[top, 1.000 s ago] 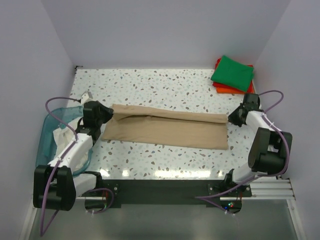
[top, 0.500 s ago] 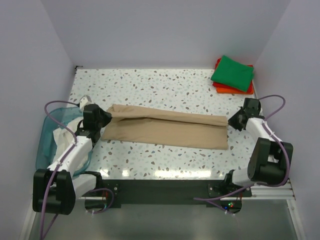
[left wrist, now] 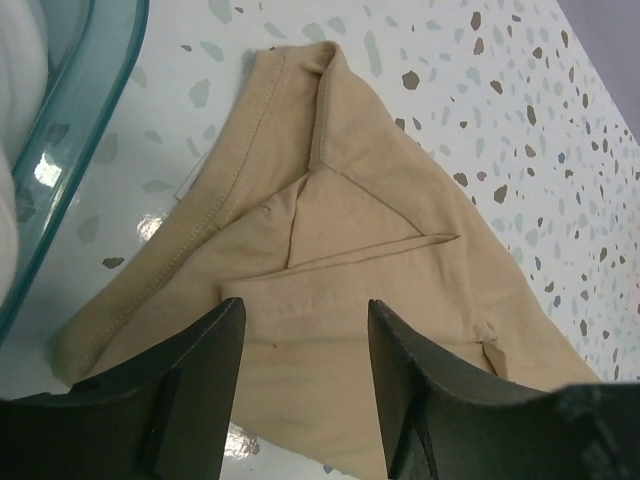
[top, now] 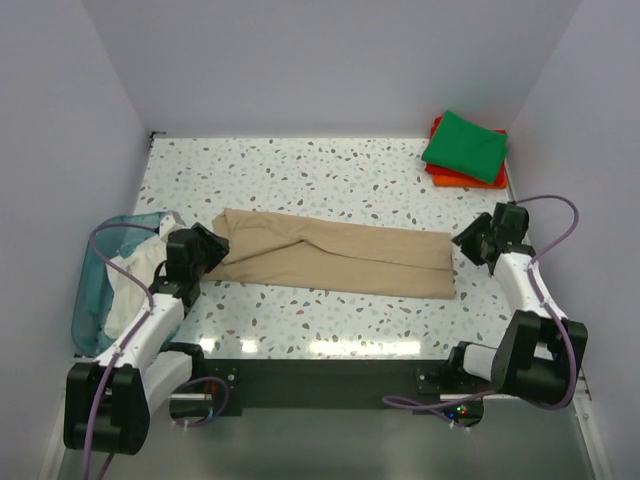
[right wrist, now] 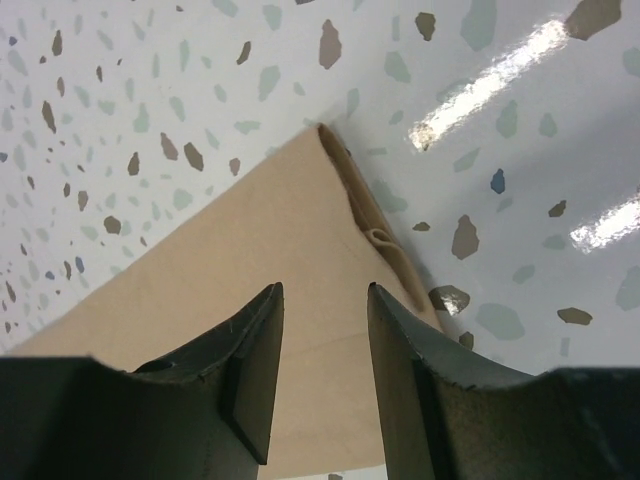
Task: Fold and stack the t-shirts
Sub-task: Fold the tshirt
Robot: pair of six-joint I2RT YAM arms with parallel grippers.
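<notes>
The tan t-shirt [top: 340, 259] lies flat across the middle of the table, folded lengthwise into a long strip. My left gripper [top: 210, 247] hovers at its left end, open, with nothing between the fingers; the left wrist view shows the hem end of the tan t-shirt [left wrist: 340, 200] below my left gripper [left wrist: 305, 312]. At the strip's right end my right gripper [top: 463, 241] is open too, above the corner of the tan t-shirt [right wrist: 240, 250], my right gripper [right wrist: 325, 292] holding nothing. A folded green t-shirt [top: 465, 147] rests on a folded orange-red t-shirt [top: 447, 178] at the back right.
A translucent teal basket [top: 88, 290] stands at the table's left edge beside my left arm, with a white t-shirt [top: 130, 285] in it. Its rim [left wrist: 95, 140] shows close to the tan shirt's left end. Side walls close the table in.
Both grippers have opened and let go of the tan t-shirt's upper edge. The left one has drawn back a little toward the near side, and the shirt now lies flat.
</notes>
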